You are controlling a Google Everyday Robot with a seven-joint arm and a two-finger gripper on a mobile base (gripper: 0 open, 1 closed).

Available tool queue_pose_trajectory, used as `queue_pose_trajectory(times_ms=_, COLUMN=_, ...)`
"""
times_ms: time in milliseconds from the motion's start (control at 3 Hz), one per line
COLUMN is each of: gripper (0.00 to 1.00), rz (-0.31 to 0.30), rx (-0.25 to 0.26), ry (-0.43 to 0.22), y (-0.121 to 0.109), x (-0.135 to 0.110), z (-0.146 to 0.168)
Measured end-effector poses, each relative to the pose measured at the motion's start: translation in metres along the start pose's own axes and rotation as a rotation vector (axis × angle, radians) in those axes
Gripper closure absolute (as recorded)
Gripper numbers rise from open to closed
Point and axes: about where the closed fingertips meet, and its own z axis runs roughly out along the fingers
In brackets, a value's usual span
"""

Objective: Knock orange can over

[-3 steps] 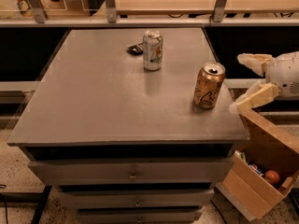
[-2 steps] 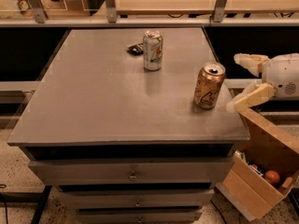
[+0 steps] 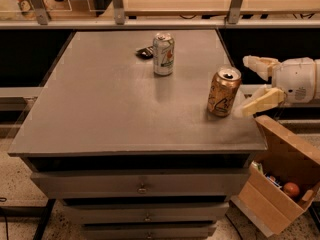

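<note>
Standing near the right edge of the grey desk (image 3: pixel 100 109), the orange can (image 3: pixel 224 91) is on its base with its silver top and pull tab facing up and dark script showing on its side. The pincer (image 3: pixel 246 86) reaches in from the right at can height, released, its two pale fingers (image 3: pixel 263 100) spread wide apart, one towards the back and one towards the front. The front fingertip lies just beside the can's lower right side (whether it touches the metal I cannot tell), while the rear finger stays apart from the can, level with its top. Farther back, near the middle of the desk, a white-and-green can (image 3: pixel 163 54) stands upright, with a small dark object (image 3: pixel 145 52) just to its left. Drawers (image 3: pixel 142 186) sit stacked beneath the desk's top. On the floor to the right, below the pincer, an open cardboard box (image 3: pixel 272 206) holds a round orange thing (image 3: pixel 291 189).
</note>
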Motion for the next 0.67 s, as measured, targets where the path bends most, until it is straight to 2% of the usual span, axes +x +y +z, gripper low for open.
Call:
queue_pose_trajectory(times_ms=333, gripper=0.00, rz=-0.003, rx=-0.018, ry=-0.023, y=0.001, x=-0.001, z=0.011)
queue_pose_trajectory(times_ms=667, gripper=0.00, rz=-0.003, rx=-0.045, ry=-0.074, y=0.004, x=-0.001, z=0.022)
